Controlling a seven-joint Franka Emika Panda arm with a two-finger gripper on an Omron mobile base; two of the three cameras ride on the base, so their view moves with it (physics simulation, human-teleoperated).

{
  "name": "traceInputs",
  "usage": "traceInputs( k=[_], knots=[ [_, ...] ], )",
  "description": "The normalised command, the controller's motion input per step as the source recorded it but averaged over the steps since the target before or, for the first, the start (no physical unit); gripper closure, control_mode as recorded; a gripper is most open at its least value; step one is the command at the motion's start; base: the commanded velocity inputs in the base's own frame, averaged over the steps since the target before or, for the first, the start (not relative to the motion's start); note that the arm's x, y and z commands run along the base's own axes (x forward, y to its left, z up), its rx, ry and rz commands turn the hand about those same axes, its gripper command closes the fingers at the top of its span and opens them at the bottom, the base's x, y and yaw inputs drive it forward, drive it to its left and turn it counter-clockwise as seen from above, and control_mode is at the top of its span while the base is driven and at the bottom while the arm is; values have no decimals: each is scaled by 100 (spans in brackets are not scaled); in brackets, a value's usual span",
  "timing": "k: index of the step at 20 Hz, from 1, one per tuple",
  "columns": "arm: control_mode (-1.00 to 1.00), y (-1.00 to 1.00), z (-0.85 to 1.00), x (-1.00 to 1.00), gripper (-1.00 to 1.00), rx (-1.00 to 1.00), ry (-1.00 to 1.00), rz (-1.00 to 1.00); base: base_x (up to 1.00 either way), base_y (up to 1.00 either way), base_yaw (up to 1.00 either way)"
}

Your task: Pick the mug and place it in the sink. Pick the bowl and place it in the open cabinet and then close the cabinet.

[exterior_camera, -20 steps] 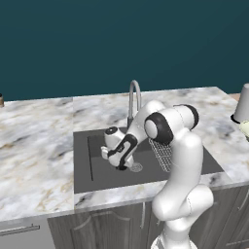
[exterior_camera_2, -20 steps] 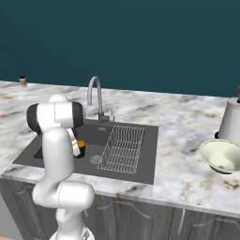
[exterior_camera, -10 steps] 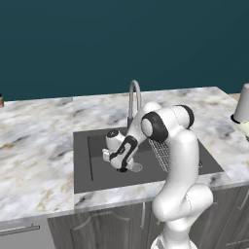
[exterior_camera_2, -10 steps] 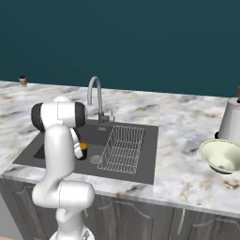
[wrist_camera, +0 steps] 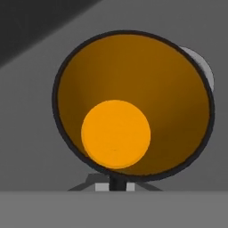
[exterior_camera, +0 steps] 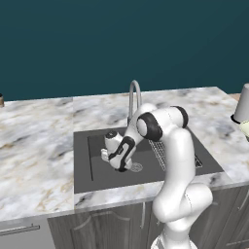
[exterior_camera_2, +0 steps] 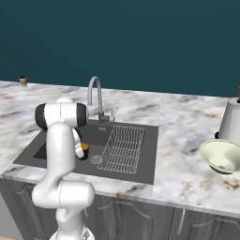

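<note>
The mug (wrist_camera: 133, 89) is black with an orange-yellow inside and stands upright, low in the sink (exterior_camera: 97, 171), close to the round drain (exterior_camera: 136, 167). My gripper (exterior_camera: 121, 164) reaches down into the basin and is shut on the mug's rim. In the hand view I look straight into the mug, with the gripper (wrist_camera: 116, 181) pinching its near edge. From the right base view a sliver of the mug (exterior_camera_2: 85, 150) shows beside my arm. The cream-white bowl (exterior_camera_2: 221, 156) sits on the counter far to the right. The cabinet is below the counter.
A wire rack (exterior_camera_2: 123, 148) lies in the right half of the sink (exterior_camera_2: 137, 169). The curved faucet (exterior_camera_2: 95, 92) rises behind the basin. A grey-white cup-like object (exterior_camera_2: 232, 123) stands behind the bowl. A small dark item (exterior_camera_2: 22, 80) sits at the counter's far left.
My hand has sunk lower into the basin with the mug, towards the drain. The bowl and the rest of the counter are as before.
</note>
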Motion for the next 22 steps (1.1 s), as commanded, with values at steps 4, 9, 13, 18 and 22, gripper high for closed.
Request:
traceInputs(
  k=[4, 9, 13, 18, 22],
  knots=[
    [-100, 0, -20, 24, 100, 0, 0, 0, 0, 0, 0],
    [-100, 0, -26, 19, -100, 0, 0, 0, 0, 0, 0],
    [-100, -21, -7, -5, -100, 0, 0, 0, 0, 0, 0],
    [-100, -23, 0, -7, -100, 0, 0, 0, 0, 0, 0],
    [-100, 0, 0, 0, -100, 0, 0, 0, 0, 0, 0]
  ],
)
